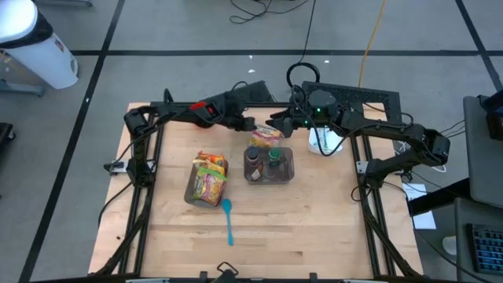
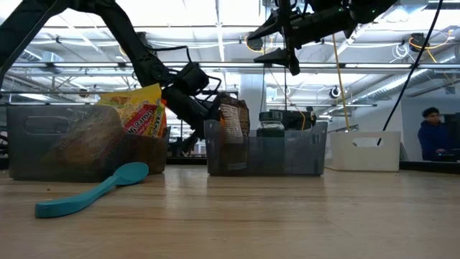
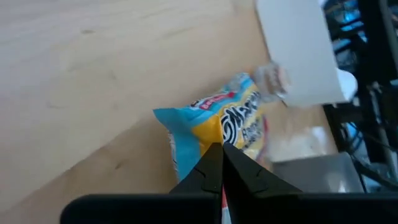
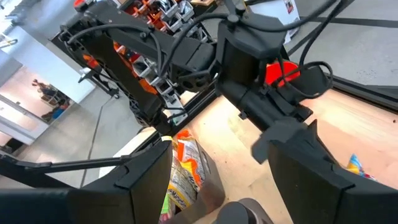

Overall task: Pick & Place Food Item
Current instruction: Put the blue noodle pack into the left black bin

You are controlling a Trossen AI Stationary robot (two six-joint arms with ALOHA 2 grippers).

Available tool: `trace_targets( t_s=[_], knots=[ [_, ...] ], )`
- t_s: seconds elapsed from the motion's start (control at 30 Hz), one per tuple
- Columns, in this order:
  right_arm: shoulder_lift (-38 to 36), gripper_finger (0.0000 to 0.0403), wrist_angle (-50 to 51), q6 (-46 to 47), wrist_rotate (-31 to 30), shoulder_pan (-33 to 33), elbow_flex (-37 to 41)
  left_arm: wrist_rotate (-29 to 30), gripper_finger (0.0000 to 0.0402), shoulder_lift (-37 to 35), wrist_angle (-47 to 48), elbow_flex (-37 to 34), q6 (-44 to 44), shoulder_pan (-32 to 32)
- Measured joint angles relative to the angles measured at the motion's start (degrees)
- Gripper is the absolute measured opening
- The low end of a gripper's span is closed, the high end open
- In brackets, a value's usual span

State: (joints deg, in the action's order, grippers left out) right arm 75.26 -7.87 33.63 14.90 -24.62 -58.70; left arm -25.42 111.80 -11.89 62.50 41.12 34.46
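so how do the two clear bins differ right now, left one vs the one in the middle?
The left bin holds snack bags, one yellow bag sticking well above its rim; the middle bin holds dark-capped bottles standing upright. A teal spoon lies on the table by the left bin; nothing like it lies by the middle bin. Both are clear, rectangular and open-topped.

You are working in a robotics lab or industrial workshop. Evidence: a wooden table (image 1: 314, 228) set on a grey floor marked with dark tape lines (image 1: 102, 63), loose cables (image 1: 259, 9) behind it, exposed ceiling trusses with strip lighting (image 2: 215, 43), and a seated person (image 2: 433, 133) at a workstation.
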Motion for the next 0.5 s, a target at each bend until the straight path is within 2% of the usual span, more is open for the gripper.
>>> trace_targets(
  t_s=[0.33, 0.5],
  knots=[
    [0.0, 0.0256, -0.4, -1.6, 0.3, -1.6, 0.0, -1.6, 0.0003, -6.7, 3.6, 0.0, -9.4, 0.8],
    [0.0, 0.0256, -0.4, -3.5, 0.7, -2.4, 0.0, -2.0, 0.0002, -11.8, 9.4, 0.0, -15.8, 1.0]
  ],
)
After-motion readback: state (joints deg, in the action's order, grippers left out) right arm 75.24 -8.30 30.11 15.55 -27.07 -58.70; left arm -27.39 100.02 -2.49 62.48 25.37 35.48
